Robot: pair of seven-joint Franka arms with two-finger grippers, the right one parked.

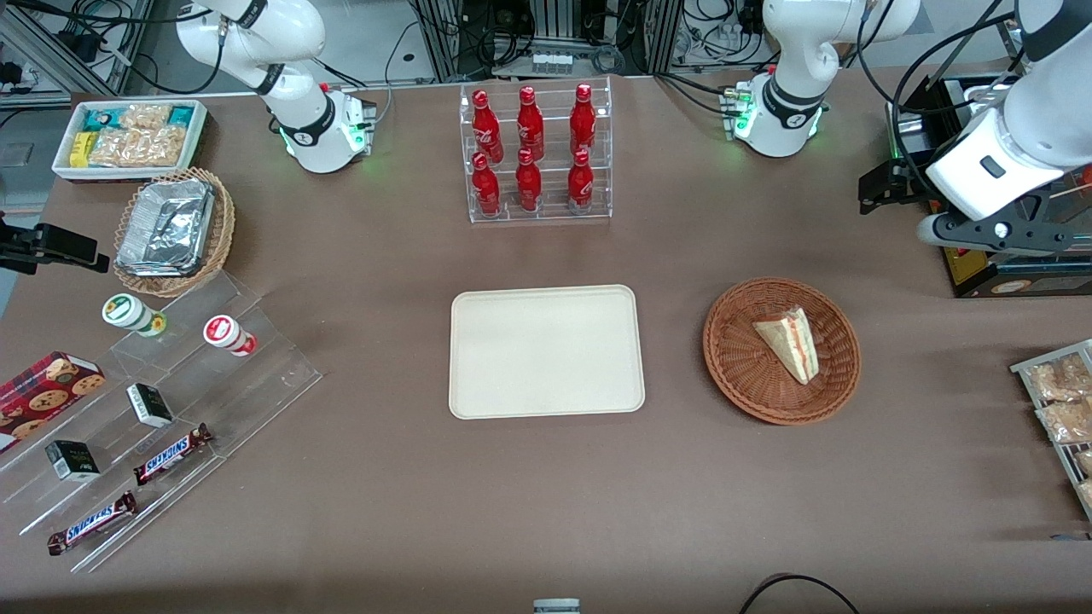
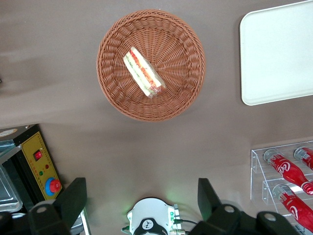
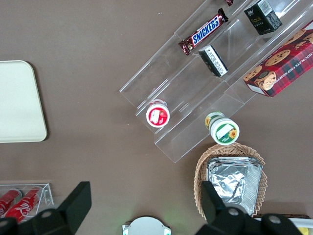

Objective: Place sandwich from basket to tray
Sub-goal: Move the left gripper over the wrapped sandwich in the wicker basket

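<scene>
Nothing of the task is done yet, judging from how things lie. Nearest the front camera among the task's things, the tray (image 1: 546,351) sits bare on the brown tabletop (image 1: 546,512), with nothing on its cream surface. Beside it, toward the working arm's end, the basket (image 1: 742,375) holds the sandwich (image 1: 790,343), which lies on its side in the woven bowl with its striped cut edge showing; the wrist view looks straight down on it, well inside the rim. Farther from the camera and well apart from the basket, the hand (image 2: 142,198) hangs high above the tabletop, near the edge at the working arm's end, its two fingers (image 2: 73,198) spread wide and gripping nothing. So every step is left: coming down over the basket, closing on the sandwich, lifting it clear of the rim, carrying it across to the tray and letting go. Farthest off, a rack of red bottles (image 1: 533,153) stands clear of that path.
</scene>
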